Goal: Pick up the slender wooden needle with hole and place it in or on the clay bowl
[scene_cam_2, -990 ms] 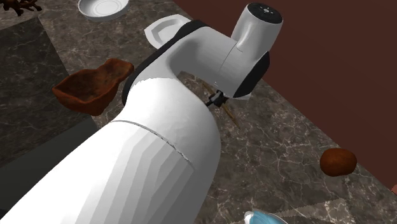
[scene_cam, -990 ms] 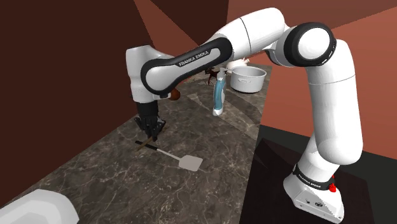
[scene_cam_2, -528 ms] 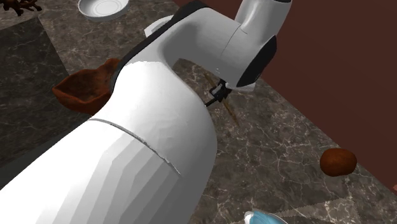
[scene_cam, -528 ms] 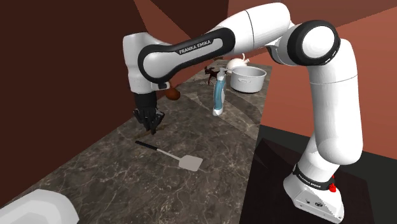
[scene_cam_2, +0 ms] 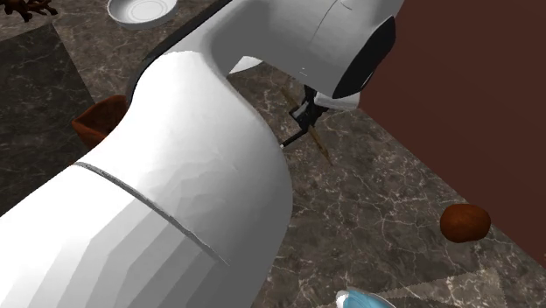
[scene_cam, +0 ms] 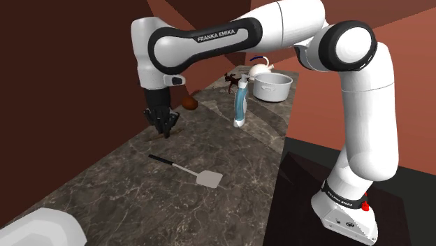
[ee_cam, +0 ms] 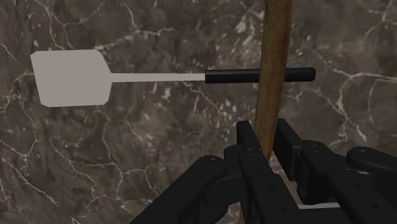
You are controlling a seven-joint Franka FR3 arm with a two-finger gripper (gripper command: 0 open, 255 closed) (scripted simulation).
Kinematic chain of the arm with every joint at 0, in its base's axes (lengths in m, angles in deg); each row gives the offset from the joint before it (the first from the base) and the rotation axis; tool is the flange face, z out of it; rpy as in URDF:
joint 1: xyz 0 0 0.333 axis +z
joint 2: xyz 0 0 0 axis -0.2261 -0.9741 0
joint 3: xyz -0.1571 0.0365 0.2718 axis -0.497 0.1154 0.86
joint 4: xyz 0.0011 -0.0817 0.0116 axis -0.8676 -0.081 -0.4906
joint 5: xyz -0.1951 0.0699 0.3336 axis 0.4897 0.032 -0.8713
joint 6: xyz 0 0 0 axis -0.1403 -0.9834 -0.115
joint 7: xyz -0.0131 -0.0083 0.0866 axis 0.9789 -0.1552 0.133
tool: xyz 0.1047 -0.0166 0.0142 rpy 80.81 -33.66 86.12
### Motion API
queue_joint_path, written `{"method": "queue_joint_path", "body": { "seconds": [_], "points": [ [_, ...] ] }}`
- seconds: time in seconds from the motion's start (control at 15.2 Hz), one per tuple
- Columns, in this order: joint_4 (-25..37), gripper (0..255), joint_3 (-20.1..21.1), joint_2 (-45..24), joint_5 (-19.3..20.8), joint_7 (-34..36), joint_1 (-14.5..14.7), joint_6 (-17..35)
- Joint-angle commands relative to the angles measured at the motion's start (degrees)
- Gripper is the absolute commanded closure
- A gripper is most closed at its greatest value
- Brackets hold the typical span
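My black gripper [ee_cam: 268, 139] is shut on the slender brown wooden needle [ee_cam: 273, 70], which sticks out straight past the fingertips. In the shoulder view the gripper [scene_cam: 163, 126] hangs above the dark marble counter [scene_cam: 126, 182], close to the brown wall. In the second exterior view the needle [scene_cam_2: 323, 148] shows as a thin brown sliver below the hand, lifted off the counter. The rough reddish-brown clay bowl [scene_cam_2: 94, 123] peeks out from behind my white arm, to that view's left of the gripper.
A spatula [scene_cam: 190, 171] with a pale blade [ee_cam: 70, 77] and a black handle lies on the counter under the needle. A brown ball [scene_cam: 189, 103], a blue bottle [scene_cam: 240, 106] and a grey pot [scene_cam: 271, 87] stand farther along. A white bowl [scene_cam_2: 140, 10] sits beyond the clay bowl.
The gripper has risen from the counter beside the spatula handle, carrying the needle up with it. The arm's elbow has lifted too. The spatula has stayed put.
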State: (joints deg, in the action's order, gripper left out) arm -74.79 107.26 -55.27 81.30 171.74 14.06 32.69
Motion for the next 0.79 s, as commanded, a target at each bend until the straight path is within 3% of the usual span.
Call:
{"method": "queue_joint_path", "body": {
  "seconds": [0.0, 0.73],
  "points": [
    [1.2, 255, 0.1, 0.2, -0.1, 0.0, 0.1, -1.4],
    [10.8, 255, 0.3, -0.5, 0.2, 0.6, 1.5, -10.2]
  ]
}}
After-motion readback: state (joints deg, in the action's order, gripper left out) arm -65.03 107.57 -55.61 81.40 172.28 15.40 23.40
